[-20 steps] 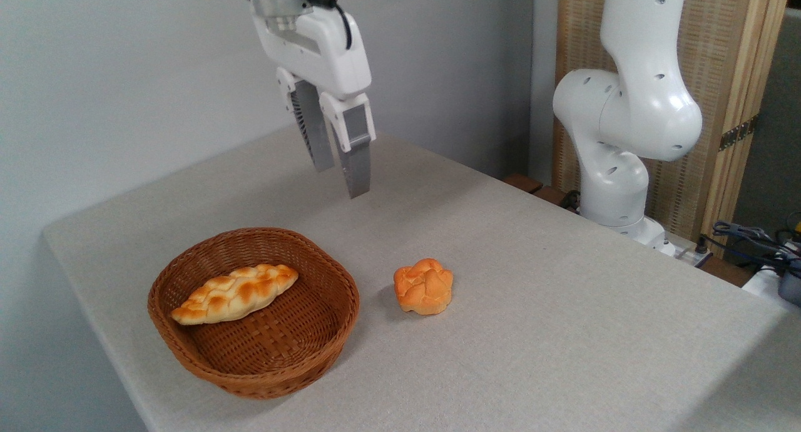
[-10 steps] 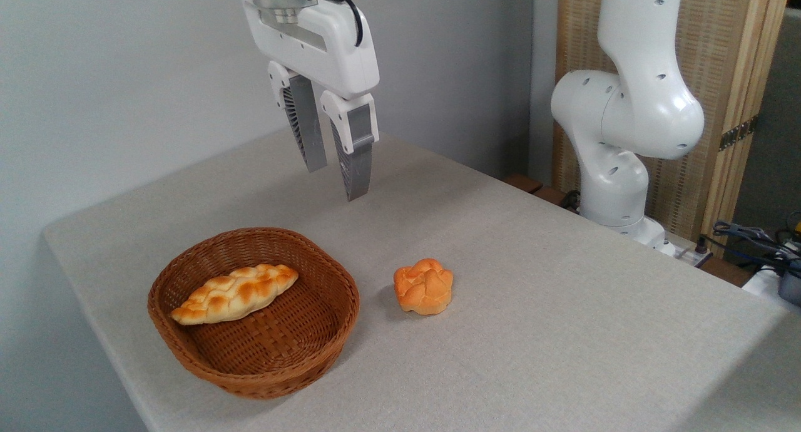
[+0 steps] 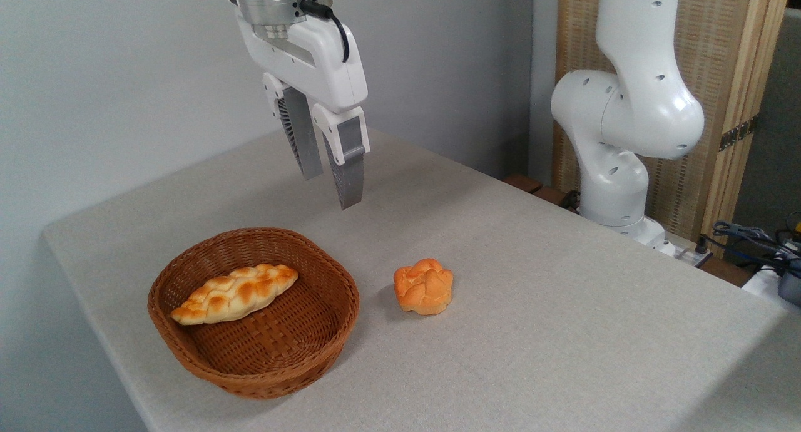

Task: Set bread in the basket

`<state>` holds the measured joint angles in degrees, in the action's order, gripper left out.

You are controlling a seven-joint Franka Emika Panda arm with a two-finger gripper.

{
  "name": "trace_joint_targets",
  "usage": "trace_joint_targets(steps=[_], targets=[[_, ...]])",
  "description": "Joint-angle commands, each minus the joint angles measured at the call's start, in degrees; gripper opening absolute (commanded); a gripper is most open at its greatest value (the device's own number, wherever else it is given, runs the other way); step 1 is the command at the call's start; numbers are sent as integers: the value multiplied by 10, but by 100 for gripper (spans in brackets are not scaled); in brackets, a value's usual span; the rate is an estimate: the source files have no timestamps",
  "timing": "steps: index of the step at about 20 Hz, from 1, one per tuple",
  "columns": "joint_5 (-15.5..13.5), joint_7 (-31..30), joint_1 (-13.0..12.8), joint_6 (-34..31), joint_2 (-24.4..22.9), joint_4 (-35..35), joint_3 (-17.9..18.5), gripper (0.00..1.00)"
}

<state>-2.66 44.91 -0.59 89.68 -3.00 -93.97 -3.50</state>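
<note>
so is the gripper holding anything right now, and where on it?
Nothing. The gripper hangs above the table with empty jaws fully open; the bread lies in the basket.

The elongated braided golden loaf [image 3: 234, 293] lies in the oval brown wicker basket [image 3: 188, 344] on the grey cloth-covered table [image 3: 532, 332], the small round knotted orange bun [image 3: 423, 286] just right of the basket

Single fixed view: raised, off the table's [image 3: 532, 332] near corner, angled down toward the grey wall [image 3: 112, 75], mid-range.
</note>
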Motion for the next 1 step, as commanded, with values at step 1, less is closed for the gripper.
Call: trace_joint_targets(steps=[1], targets=[[-5,4,4,4,5,12,-3,100]])
